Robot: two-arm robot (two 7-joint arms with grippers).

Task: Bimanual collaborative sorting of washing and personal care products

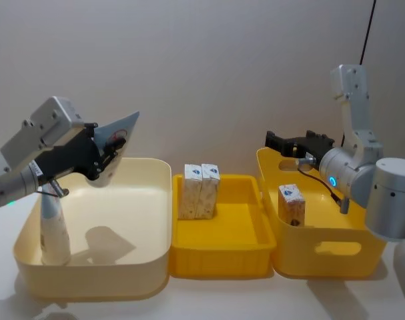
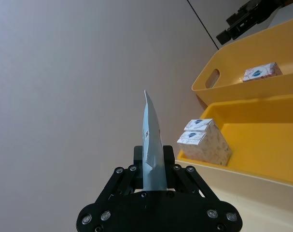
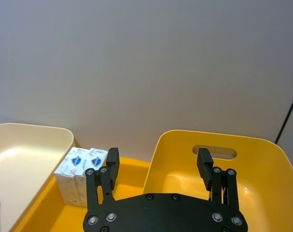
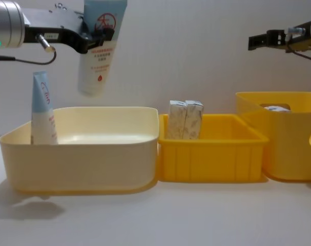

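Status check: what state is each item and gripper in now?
Left gripper: shut on held tube.
Held tube: crimp up, above cream bin.
Other tube: standing upright in cream bin.
Two boxes: upright, side by side, middle bin.
Third box: upright in right bin.
Right gripper: open, empty.

We see the right gripper (image 3: 158, 162) with its jaws spread wide, nothing held between them. Beyond it, two white boxes (image 3: 81, 169) stand touching side by side in a shallow yellow bin (image 3: 132, 168), set between a cream bin (image 3: 30, 150) and a deeper yellow bin (image 3: 262, 145) with a handle slot.
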